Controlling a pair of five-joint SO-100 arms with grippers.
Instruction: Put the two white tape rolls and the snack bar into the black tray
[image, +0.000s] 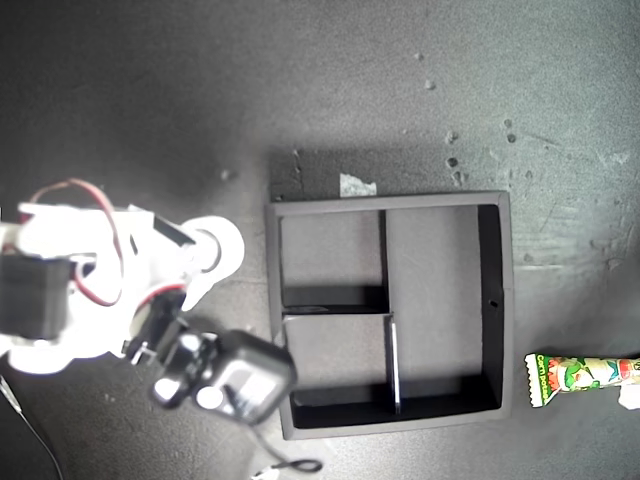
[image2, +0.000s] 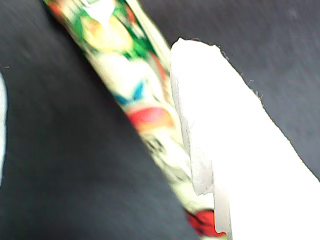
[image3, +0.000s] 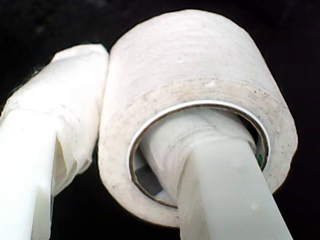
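The white plastic arm in the exterior view is built of rounded, glossy shells with a black box-shaped servo block set into it. Thin red cables loop over its upper side, and a thin black cable trails from a black rounded-square camera housing near its tip. My first gripper shows one blunt white finger with a rough, frayed edge. My second gripper's fingers are white and wrapped in wrinkled, whitish tape.
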